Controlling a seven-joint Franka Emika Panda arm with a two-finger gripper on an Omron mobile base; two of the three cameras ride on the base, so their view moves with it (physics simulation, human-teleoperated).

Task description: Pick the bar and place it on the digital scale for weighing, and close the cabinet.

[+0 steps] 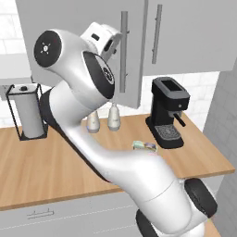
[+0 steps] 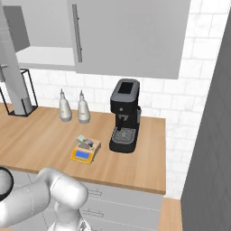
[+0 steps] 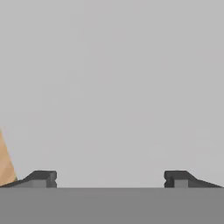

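The large grey flat-fronted wall cabinet point(image 1: 88, 41) hangs above the wooden surface point(image 2: 40, 140), one door swung out. The white arm's claw point(image 3: 110, 178) is up against that door, fingertips spread wide with nothing between them. Beneath the cabinet stands a black coffee machine point(image 2: 124, 115); beside that machine sits the small yellow-orange digital scale point(image 2: 85, 151), and the flat grey-tan and pale green bar point(image 2: 85, 141) lies on its plate.

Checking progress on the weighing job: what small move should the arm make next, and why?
Probably press the hand forward against the cabinet door to swing it shut. The bar already lies on the digital scale, the door stands ajar, and the open, empty fingers face its grey panel.
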